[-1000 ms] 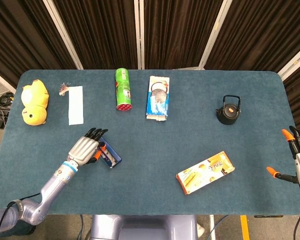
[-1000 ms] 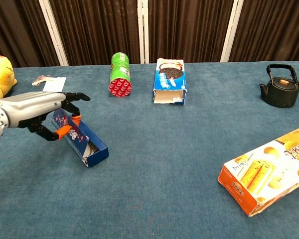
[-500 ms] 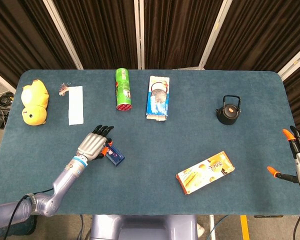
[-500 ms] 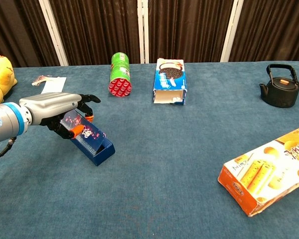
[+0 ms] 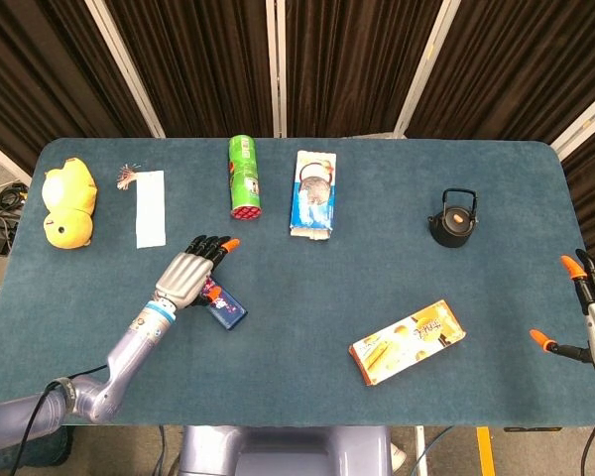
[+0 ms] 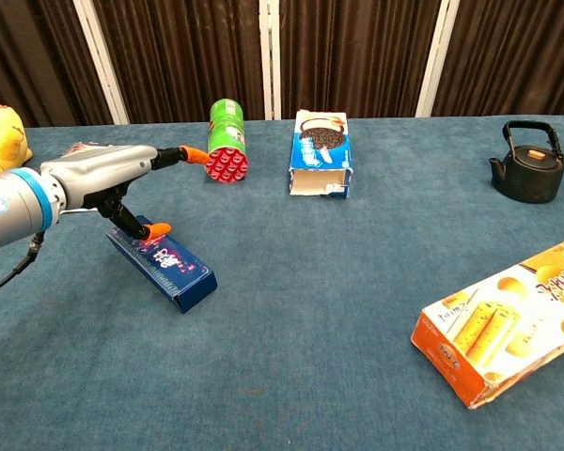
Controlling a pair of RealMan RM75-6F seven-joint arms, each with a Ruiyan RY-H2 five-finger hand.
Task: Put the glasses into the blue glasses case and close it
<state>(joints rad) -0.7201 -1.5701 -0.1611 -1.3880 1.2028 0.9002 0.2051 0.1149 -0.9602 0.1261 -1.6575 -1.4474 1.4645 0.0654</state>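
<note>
The blue glasses case (image 5: pixel 227 311) (image 6: pixel 172 270) lies on the table left of centre with its flowered lid down. No glasses show; the inside of the case is hidden. My left hand (image 5: pixel 189 274) (image 6: pixel 103 175) hovers over the case's left end. Its fingers stretch out flat toward the green can, and its orange-tipped thumb touches the lid. It grips nothing. My right hand (image 5: pixel 591 319) sits at the far right edge of the head view, off the table, with its fingers spread and nothing in them.
A green can (image 5: pixel 245 177) (image 6: pixel 226 143) and a cookie box (image 5: pixel 313 193) (image 6: pixel 321 155) lie at the back centre. A black kettle (image 5: pixel 453 218) (image 6: pixel 528 164) stands back right, and an orange snack box (image 5: pixel 409 342) (image 6: pixel 503 324) lies front right. A yellow plush (image 5: pixel 67 201) and white paper (image 5: pixel 151 208) are back left.
The case's lid went from open to shut under my left hand. That hand's fingers then straightened and lifted, leaving only the thumb on the lid. My right hand stayed still.
</note>
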